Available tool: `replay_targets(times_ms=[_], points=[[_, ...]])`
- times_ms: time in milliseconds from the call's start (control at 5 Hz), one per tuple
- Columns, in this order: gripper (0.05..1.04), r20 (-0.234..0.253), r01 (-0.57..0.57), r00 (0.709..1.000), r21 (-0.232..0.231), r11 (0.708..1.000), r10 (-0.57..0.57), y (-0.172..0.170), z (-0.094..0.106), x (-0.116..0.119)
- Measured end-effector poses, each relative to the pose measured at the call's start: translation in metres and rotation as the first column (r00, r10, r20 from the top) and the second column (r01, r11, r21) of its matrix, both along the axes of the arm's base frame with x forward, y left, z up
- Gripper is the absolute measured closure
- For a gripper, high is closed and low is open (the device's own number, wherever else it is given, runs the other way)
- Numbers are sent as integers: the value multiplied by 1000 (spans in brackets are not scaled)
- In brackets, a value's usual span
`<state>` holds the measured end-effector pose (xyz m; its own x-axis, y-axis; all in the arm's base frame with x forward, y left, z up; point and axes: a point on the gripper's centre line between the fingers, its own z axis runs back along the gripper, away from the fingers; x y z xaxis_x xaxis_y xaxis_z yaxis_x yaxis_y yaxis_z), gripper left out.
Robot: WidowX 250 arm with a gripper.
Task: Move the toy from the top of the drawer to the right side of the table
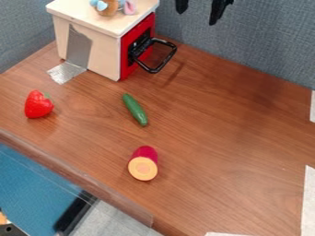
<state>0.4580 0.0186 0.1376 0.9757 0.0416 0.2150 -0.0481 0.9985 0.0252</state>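
Note:
My gripper (200, 8) hangs at the top edge, right of the small wooden drawer box (89, 19); its two black fingertips stand apart with nothing between them. On top of the box, at its back, lies a small plush toy (108, 6) in brown, light blue and pink, cut off by the view's upper edge. A gap of bare background separates gripper and toy. The brown table (221, 152) spreads out to the right of the box.
The box's red front has a black handle (165, 57) jutting out rightward. On the table lie a strawberry (38, 105) at left, a green cucumber (135, 109) near the middle and a cut red-skinned vegetable (144, 164) in front. White tape (309, 203) marks the right edge.

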Motion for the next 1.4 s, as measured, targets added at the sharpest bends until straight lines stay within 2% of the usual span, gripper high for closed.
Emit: replay_targets(times_ms=[200, 400, 600, 800, 1000, 1200, 1400], points=[[83, -44, 4, 999, -7, 1000, -4, -2, -19, -1], [83, -65, -15, 998, -31, 999, 13, 15, -20, -5], [83, -68, -82, 995, -30, 996, 79, 53, -18, -9], [83, -54, -51, 997, -56, 997, 48, 62, -5, -11], [83, -11, -74, 997, -64, 995, 74, 87, 13, -14], [83, 33, -71, 997, -108, 992, 75, 100, 28, -19], [83, 46, -62, 997, -104, 993, 67, 110, 33, -22]])
